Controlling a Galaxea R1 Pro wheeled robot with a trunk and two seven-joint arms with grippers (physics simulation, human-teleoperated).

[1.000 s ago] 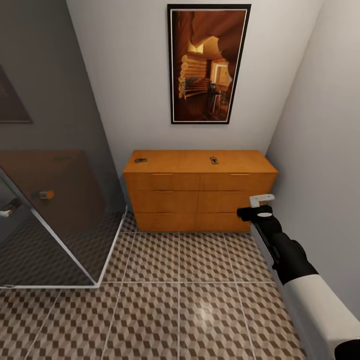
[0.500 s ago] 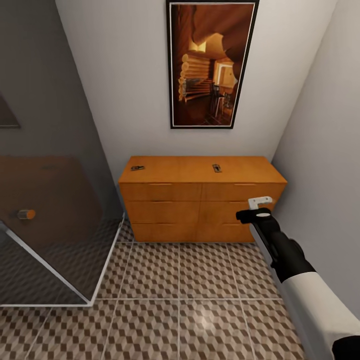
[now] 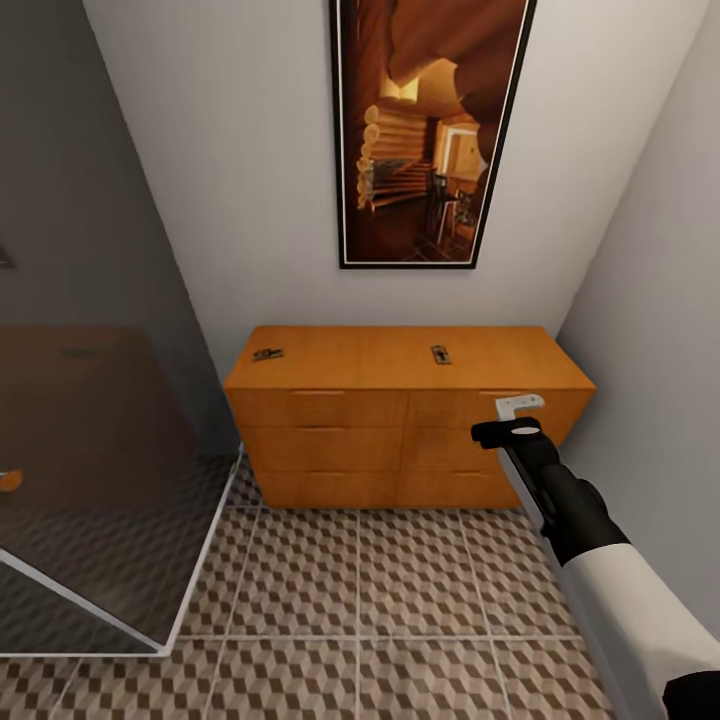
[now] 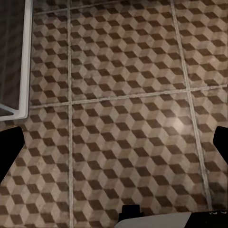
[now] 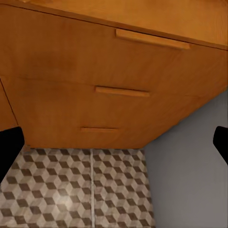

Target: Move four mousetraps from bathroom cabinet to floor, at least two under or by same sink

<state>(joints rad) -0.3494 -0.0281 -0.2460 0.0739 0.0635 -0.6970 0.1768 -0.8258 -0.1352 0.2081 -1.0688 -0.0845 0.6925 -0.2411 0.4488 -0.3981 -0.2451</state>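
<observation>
You face the bathroom floor, large square tiles printed in a brown, beige and white cube pattern, which runs up to the low, wide orange-brown wooden cabinet with six drawers in two columns against the back wall. Above the cabinet hangs a tall dark-framed picture; a smoked glass shower screen stands beside the cabinet's left end.

Two tiny flat tan mousetraps lie on the cabinet's top: one near its left edge, one right of centre about midway between front and back. The others are not visible on top; judge them to be in the drawers.

Your right gripper hangs before the right drawer column, fingers apart and empty, clear of the slim handles. The left gripper's fingers are likewise spread, over bare tile.

Expect each trap to be light, stiff and thin: pinch across the board's short edges, avoiding the wire.
</observation>
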